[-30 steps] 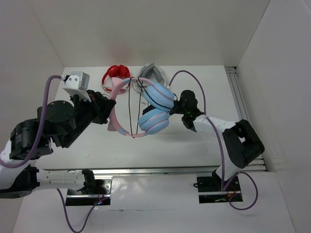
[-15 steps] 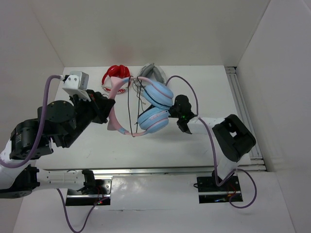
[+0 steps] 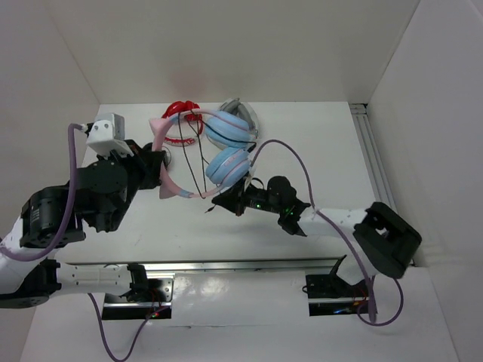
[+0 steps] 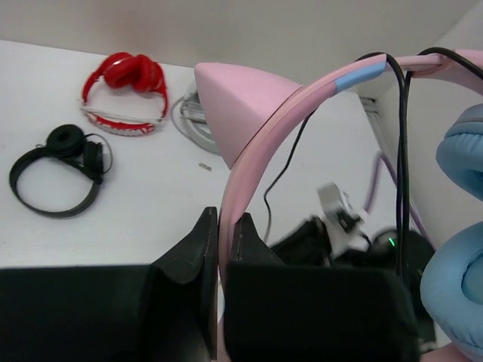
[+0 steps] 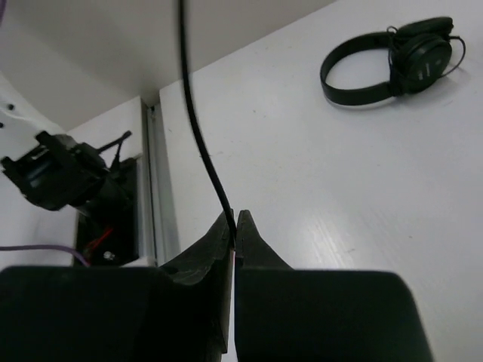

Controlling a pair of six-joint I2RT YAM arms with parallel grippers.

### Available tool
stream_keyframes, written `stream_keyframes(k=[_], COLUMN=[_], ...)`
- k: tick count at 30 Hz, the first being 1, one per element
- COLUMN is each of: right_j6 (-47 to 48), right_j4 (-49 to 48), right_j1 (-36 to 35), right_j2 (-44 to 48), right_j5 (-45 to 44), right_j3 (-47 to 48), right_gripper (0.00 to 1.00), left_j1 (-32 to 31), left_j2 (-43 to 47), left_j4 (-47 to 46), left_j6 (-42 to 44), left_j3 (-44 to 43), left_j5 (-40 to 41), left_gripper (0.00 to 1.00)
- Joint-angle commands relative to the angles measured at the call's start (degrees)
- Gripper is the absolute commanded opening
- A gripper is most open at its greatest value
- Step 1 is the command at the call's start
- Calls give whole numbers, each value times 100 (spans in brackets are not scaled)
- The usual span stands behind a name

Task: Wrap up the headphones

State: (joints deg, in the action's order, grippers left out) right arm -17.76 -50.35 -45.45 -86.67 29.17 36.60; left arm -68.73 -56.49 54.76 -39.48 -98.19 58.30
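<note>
Top external view has the headphones point(image 3: 229, 164) lifted off the bench point(image 3: 317, 151), hanging over its middle and leaning toward the far edge, with the two blue ear cups point(image 3: 230, 128) stacked on the right and the pink headband point(image 3: 167, 181) curving round on the left. From the left wrist camera we see the left gripper point(image 4: 224, 220) pressed onto that headband, its fingers pinching the pink strip from either side just below one cat ear. The right wrist camera shows the right gripper point(image 5: 234, 219) with its fingers closed together on the thin black cable point(image 5: 198, 128), which rises out of the pinch as a single fairly taut strand. What matters for the coming move, as we judge it, is this: the right gripper sits on the near side of the headphones, just below the lower ear cup, and the strand runs from it away toward the far edge, up to the band, where turns of cable already cross the open arch. The arch's long axis runs roughly left to right, so each new turn has to pass across it, over the band and back under. The right arm alone has the free length, while the left only steadies the frame. Red headphones point(image 3: 181, 113) and grey headphones point(image 3: 240, 109) lie by the far edge behind the lifted pair, and black headphones point(image 4: 60, 170) lie flat on the bench; we would want the sweeping cable kept clear of all three.
</note>
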Motion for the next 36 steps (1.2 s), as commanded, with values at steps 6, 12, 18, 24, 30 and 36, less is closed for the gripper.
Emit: stream_keyframes(k=[6,12,18,24,30,36], right_j6=[554,730,985,1283,1907,2723], right_j4=[1666,3133,3847,4515,5665,6939], right_j1=[-1439,-2476,-3277,-3690,-3840,-3892], right_j2=[1626,1768,1873,1759,1321,890], right_j5=[-2925,-3857,-4639,-5131,-5544,-5492], right_j3=[-241,470,779,1340,2209,3220], right_gripper=[0,0,0,0,0,0], left_j1=[44,2158,3409,3866,3745,3428], left_j2=[-310,-863,-873,-996,-671,-618], left_j4=[220,-695,-1661,-1899,-2549,-2444], left_j6=[-1352,10,503,942,1636,1996], left_j3=[-235,37,845,1214,2066,2602], left_j5=[1657,-122,-1417,-1963,-2543,-2200], left_gripper=[0,0,0,0,0,0])
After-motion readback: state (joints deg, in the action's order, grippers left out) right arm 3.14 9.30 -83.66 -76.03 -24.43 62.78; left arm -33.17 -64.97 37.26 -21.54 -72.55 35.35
